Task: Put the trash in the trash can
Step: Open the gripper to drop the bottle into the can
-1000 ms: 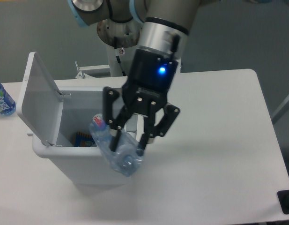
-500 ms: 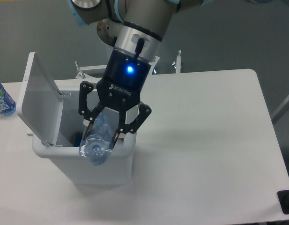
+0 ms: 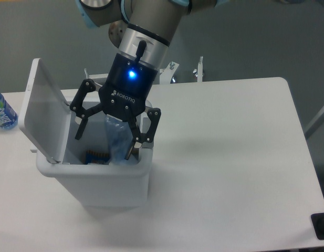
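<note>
Hand (image 3: 105,140) now spread wide, bottle (image 3: 118,143) dropped upright into trash can (image 3: 93,179)

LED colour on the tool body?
Blue, glowing on the tool above the trash can; the fixed camera shows it.

trash can (image 3: 93,181): white smooth plastic, matt | bottle (image 3: 118,142): clear glossy plastic | tool (image 3: 105,140): black matt fingers, brushed metal collar | desk (image 3: 230,157): white, smooth, matt

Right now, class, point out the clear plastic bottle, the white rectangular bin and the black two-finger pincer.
clear plastic bottle (image 3: 117,140), fixed camera, its body inside the bin.
white rectangular bin (image 3: 106,181), fixed camera, its front wall.
black two-finger pincer (image 3: 105,144), fixed camera, midway between fingertips.
</note>
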You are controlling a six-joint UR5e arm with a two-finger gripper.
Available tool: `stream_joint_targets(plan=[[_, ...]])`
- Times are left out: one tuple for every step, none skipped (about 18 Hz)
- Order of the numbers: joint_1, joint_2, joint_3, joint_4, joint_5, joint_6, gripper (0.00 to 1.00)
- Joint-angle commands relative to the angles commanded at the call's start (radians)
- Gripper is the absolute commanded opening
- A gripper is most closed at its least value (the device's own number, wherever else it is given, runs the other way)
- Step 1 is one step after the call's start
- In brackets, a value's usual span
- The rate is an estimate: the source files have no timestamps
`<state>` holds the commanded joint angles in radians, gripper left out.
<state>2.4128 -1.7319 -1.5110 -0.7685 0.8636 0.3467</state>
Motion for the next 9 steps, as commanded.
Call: stream_joint_targets(plan=[[0.020, 0.002, 0.002, 0.000, 0.000, -0.003, 1.00], [0.038, 0.002, 0.005, 0.000, 0.000, -0.003, 1.00], [0.057, 0.002, 0.005, 0.000, 0.000, -0.003, 1.00], [0.078, 0.002, 0.009, -0.002, 0.002, -0.003, 1.00], [0.101, 0.002, 0.012, -0.002, 0.002, -0.003, 1.00], [0.121, -0.002, 0.015, 0.000, 0.002, 0.000, 1.00], [0.137, -0.006, 0.023, -0.002, 0.002, 0.000, 1.00], [0.150, -0.015, 0.034, -0.002, 0.003, 0.000, 1.00], [0.172, -0.026, 0.044, -0.003, 0.006, 0.000, 1.00]])
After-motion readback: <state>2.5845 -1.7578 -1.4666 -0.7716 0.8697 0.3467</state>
